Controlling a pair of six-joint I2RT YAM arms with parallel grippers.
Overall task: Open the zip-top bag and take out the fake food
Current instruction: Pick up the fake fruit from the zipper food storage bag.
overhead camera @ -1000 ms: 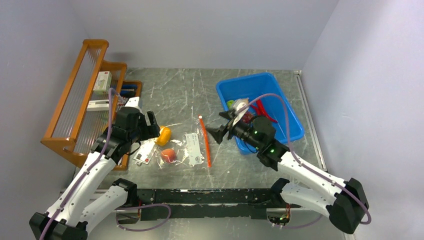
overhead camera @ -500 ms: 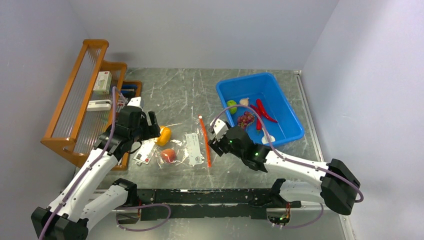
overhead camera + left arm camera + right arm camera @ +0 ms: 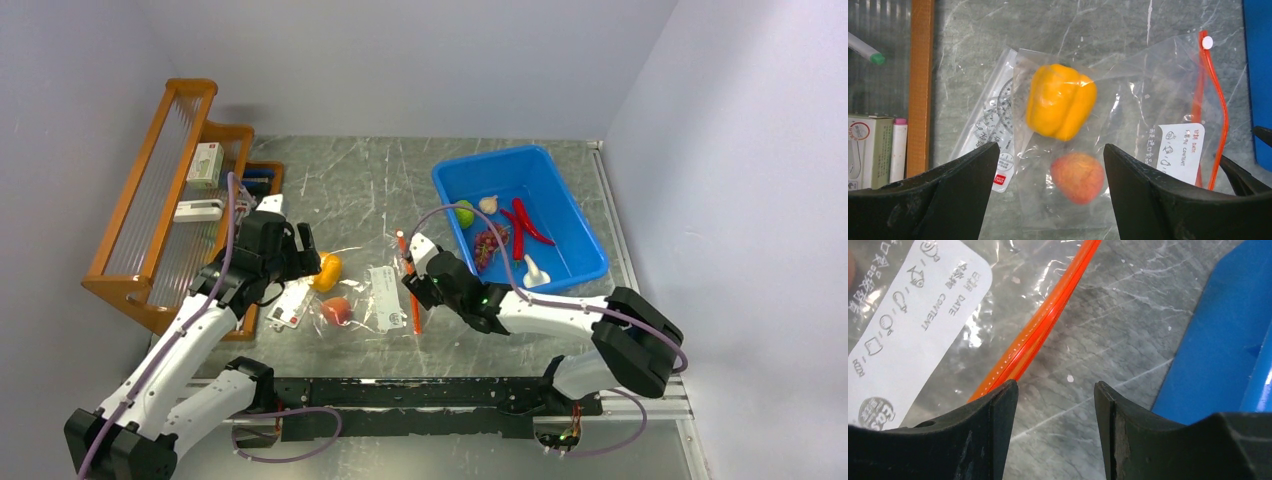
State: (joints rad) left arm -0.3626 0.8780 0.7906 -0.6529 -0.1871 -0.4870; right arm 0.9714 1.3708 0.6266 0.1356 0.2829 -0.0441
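- The right hand [image 3: 1053, 387] sits low over the counter [image 3: 370, 180]. Its fingers are partly apart and nothing is between them.
- The orange zip strip [image 3: 1048, 325] runs just beside its left finger, outside the gap. Closing here would likely pinch bare counter or only graze the strip.
- The strip is thin and lies flat. The fingers could slip off it, or shove the zip-top bag [image 3: 1128, 100] sideways instead of gripping it.
- The blue bin [image 3: 490, 162] stands close on the hand's other side, so a sideways correction could bump it.
- The left hand [image 3: 1050, 150] hovers above the bag, wide open and empty. The bell pepper [image 3: 1060, 100] and the peach [image 3: 1078, 177] lie below it, both inside the film.
- If that end is not pinned, I judge a pull on the strip would drag the whole bag along.
- Coming down, the left hand might clamp the pepper through the plastic. It might also catch the white card packet [image 3: 993, 130] lying under the bag's edge.
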